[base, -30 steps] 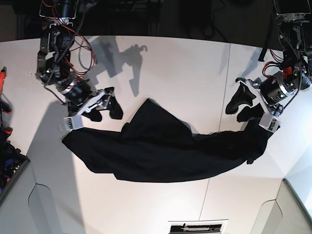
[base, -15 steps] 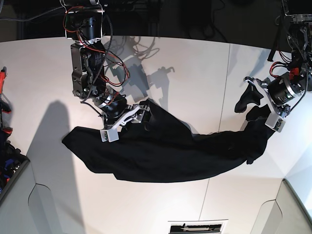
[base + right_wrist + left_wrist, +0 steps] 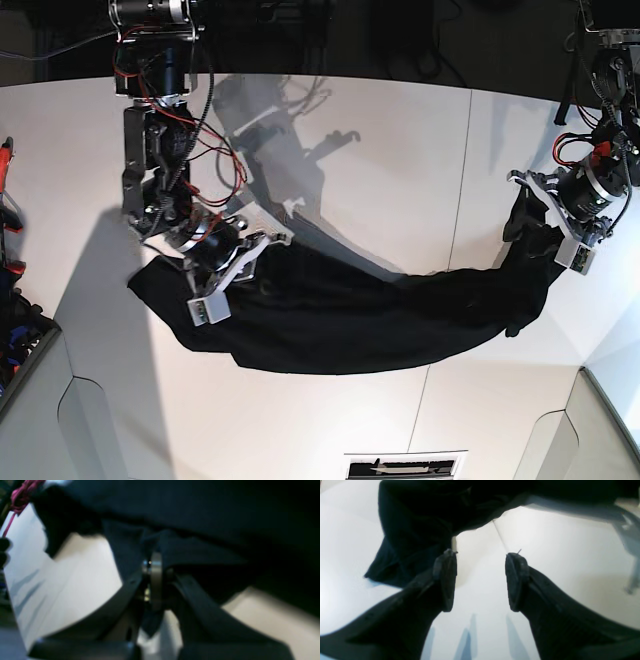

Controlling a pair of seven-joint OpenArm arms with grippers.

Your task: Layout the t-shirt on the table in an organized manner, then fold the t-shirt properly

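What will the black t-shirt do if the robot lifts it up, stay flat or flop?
Probably flop: the t-shirt already lies in soft wrinkles and bunches where the right end effector pinches it. It likely drags across the table rather than rolls, and looks light, since one small pinch gathers it.

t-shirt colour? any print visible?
Plain black t-shirt; no print visible in any view. Base view shows it best.

no readable text, labels or numbers, t-shirt shows plain black cloth only
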